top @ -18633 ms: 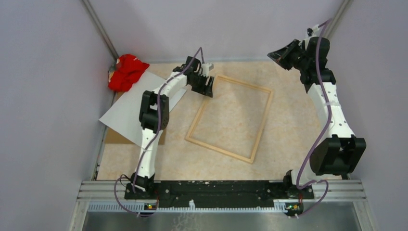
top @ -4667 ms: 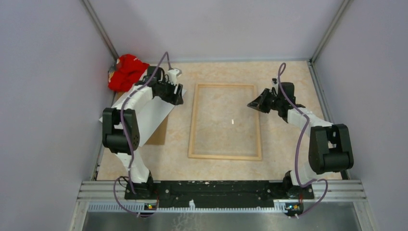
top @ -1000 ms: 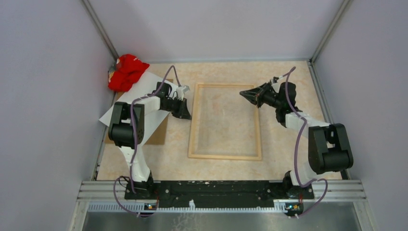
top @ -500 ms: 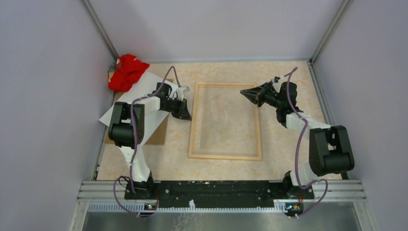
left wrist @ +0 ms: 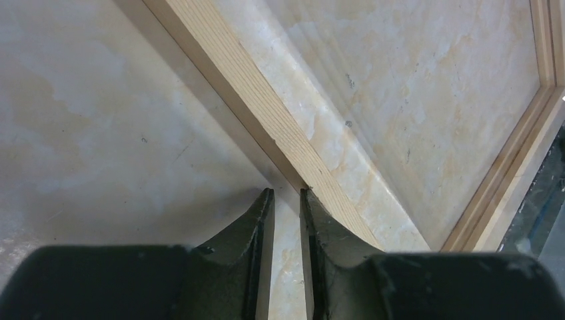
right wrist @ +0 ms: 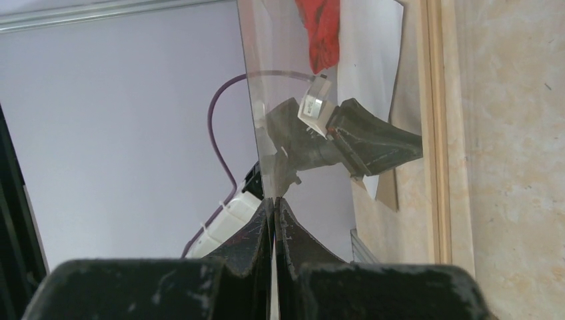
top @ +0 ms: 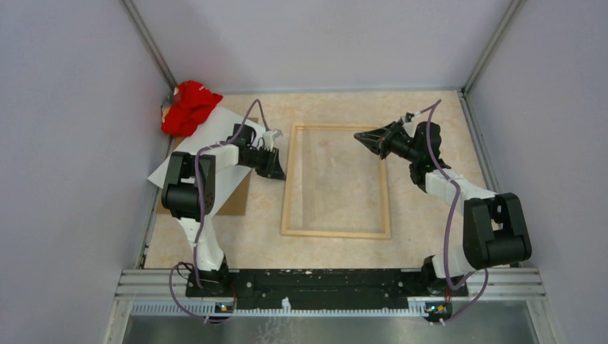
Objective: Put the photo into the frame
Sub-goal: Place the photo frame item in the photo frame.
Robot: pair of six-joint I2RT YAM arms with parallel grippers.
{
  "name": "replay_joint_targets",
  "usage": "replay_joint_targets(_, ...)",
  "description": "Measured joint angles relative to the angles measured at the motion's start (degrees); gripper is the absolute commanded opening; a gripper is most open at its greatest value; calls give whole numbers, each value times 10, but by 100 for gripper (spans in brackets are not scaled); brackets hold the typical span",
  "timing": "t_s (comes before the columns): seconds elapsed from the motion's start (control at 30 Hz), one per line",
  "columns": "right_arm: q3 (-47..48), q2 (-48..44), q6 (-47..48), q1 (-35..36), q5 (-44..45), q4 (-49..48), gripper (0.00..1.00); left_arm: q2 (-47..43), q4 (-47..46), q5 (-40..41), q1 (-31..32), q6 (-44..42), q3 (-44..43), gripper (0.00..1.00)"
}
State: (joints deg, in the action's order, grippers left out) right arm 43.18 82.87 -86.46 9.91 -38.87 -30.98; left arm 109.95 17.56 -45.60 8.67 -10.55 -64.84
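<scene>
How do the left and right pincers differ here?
The left pincer stands slightly open and empty; the right pincer is shut on the edge of a clear pane. The left sits low beside the left rail of the frame; the right is over its far right corner, holding the pane tilted. Both are black and point toward the frame.

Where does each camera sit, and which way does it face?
Top external: high behind the robot, looking down on the frame; left arm, right arm show.
Left wrist: looks past the left gripper at the frame's rail.
Right wrist: looks past the right gripper, along a clear pane, toward the left gripper.
All show the frame.
</scene>
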Motion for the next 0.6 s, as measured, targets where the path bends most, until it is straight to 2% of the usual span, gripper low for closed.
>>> replay_joint_targets(0.4, -1, 0, -38, 9, 3, -44, 0, 0, -5, 0, 0, 2, 4, 28)
replay_joint_targets(0.6, -39, 16, -63, 14, 14, -101, 0, 0, -6, -1, 0, 2, 5, 28)
